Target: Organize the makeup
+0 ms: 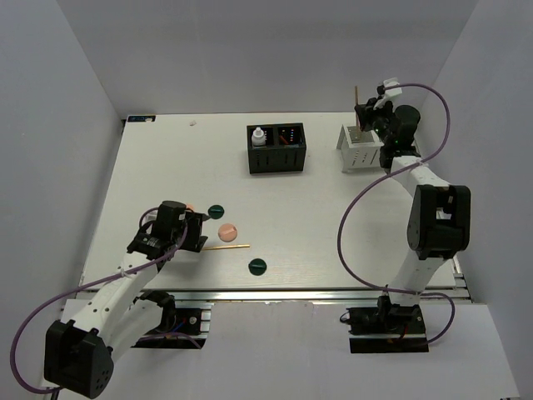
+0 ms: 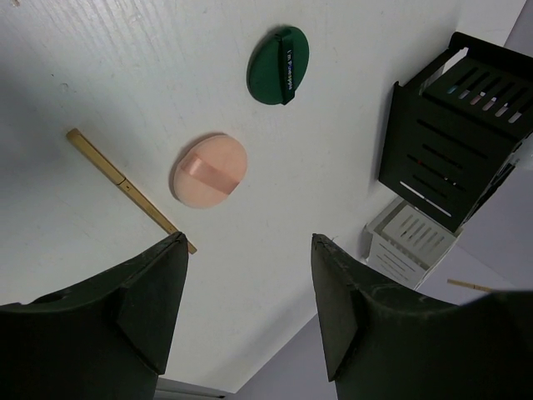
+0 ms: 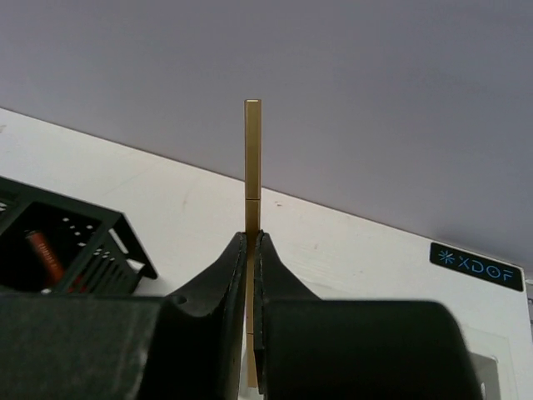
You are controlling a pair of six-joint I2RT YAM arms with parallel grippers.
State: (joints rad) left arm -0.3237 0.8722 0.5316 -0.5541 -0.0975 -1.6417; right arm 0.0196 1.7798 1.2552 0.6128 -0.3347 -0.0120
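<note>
Right gripper [image 3: 252, 242] pinches a tan stick [image 3: 252, 150] upright by the white slotted box [image 1: 360, 150], close to the right wall [image 1: 491, 125]; left gripper [image 2: 250, 250] gapes empty over the tabletop [image 1: 333, 225] near its front edge, beside pink disc [image 2: 210, 170], second stick [image 2: 125, 187], green disc [image 2: 277, 65]

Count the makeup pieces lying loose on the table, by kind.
Green discs: 2
Pink discs: 2, one half hidden behind the left gripper
Tan sticks: 1, not counting the held stick in the right gripper
Total: 5
</note>
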